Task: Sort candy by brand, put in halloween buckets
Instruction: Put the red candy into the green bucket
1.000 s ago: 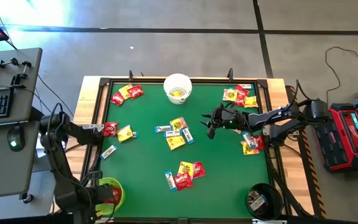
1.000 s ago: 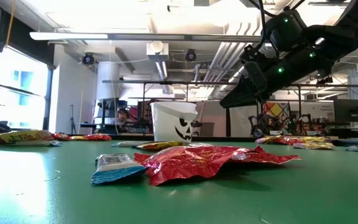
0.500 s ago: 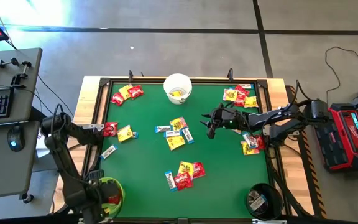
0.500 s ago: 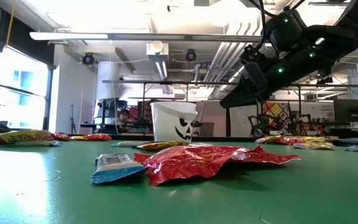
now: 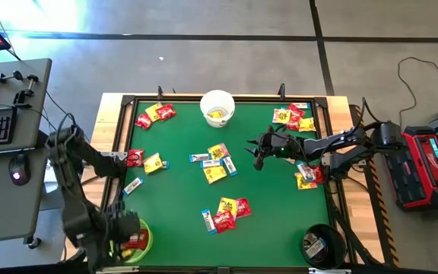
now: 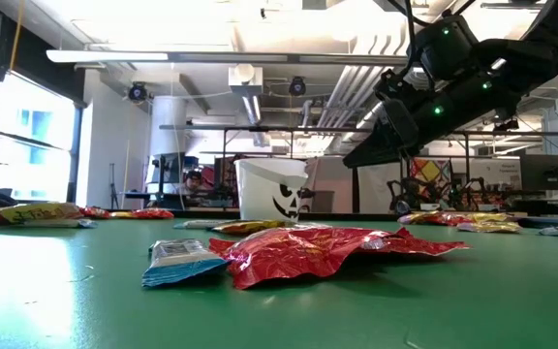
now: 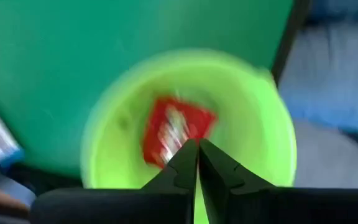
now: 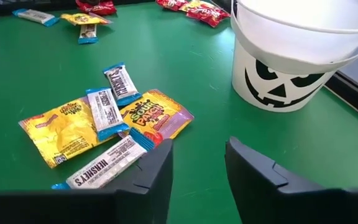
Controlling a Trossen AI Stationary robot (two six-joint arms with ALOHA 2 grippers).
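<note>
My left gripper [image 7: 197, 158] hangs shut over the lime green bucket [image 5: 147, 236] at the table's near left corner, holding nothing. A red packet [image 7: 176, 127] lies on that bucket's floor. My right gripper [image 8: 197, 162] stands open above the table's middle right, pointing toward the table's left. Below and ahead of it lie yellow packets [image 8: 151, 115] and white-and-blue bars [image 8: 104, 109]. The white bucket [image 5: 217, 108] stands at the far middle with yellow candy inside. The black bucket [image 5: 322, 243] stands at the near right corner.
Loose candy lies in clusters: far left [image 5: 156, 114], far right [image 5: 293, 116], middle [image 5: 216, 161], near middle [image 5: 225, 213], by the left edge [image 5: 143, 161] and under the right arm [image 5: 306, 176]. A raised dark frame [image 5: 333, 152] rims the green table.
My left arm has risen above the lime green bucket, and its wrist has turned somewhat. My right arm has kept still.
</note>
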